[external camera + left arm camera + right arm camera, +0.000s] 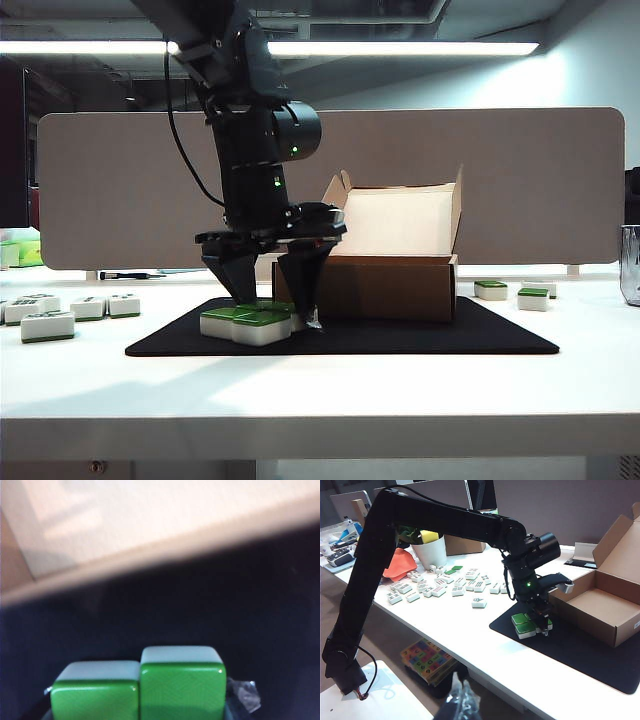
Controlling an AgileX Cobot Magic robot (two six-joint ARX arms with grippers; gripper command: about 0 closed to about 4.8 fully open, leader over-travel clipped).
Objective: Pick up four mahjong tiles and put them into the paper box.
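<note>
- loose mahjong tiles (47, 325), white faces showing, on the white table (320, 395) at far left, clear of the mat; in the right wrist view more of them lie scattered (465, 585) beside a white pot (431, 551) and an orange cloth (399, 565).
- black mat (420, 338), flat on the table's middle.
- mahjong tiles (248, 322), green tops up, white bodies, bunched edge to edge at the mat's left front; two fill the near edge of the left wrist view (182, 682), side by side and touching.
- left gripper (272, 300), pointing down over the bunch, its fingers (238, 275) set to either side of the rear tiles, jaws apart; whether they press a tile i cannot tell.
- left arm (445, 517), black, reaching in from above with green lights at the wrist.
- paper box (395, 265), brown cardboard, lid upright and open, pale inside, standing on the mat's back just right of the gripper.
- two more green-topped tiles (515, 294) on the table right of the box.
- right gripper (461, 700), only a blurred tip low in its own view, well apart from the mat; closed.
</note>
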